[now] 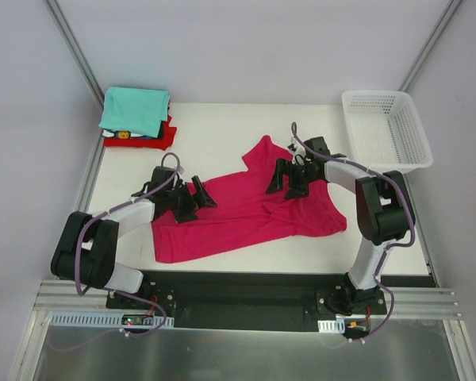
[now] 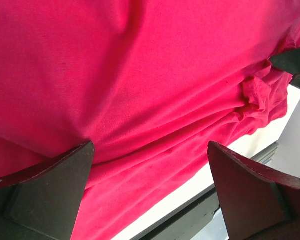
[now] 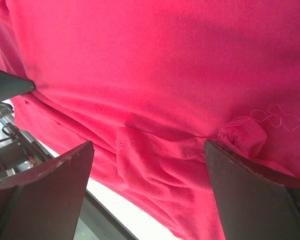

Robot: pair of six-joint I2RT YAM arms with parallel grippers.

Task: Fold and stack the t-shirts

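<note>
Now, your left claw (image 1: 193, 198) and right claw (image 1: 287, 182) both stand wide open, holding nothing. Watch the wrinkles beneath them: if you close there you will likely pinch several layers, and the magenta t-shirt (image 1: 246, 218) would lift twisted instead of spreading. It lies crumpled across the middle of the desk (image 1: 214, 127), its left part under the left claw, its bunched right part under the right claw. Farther back, a folded teal t-shirt (image 1: 135, 109) tops the corner stack.
</note>
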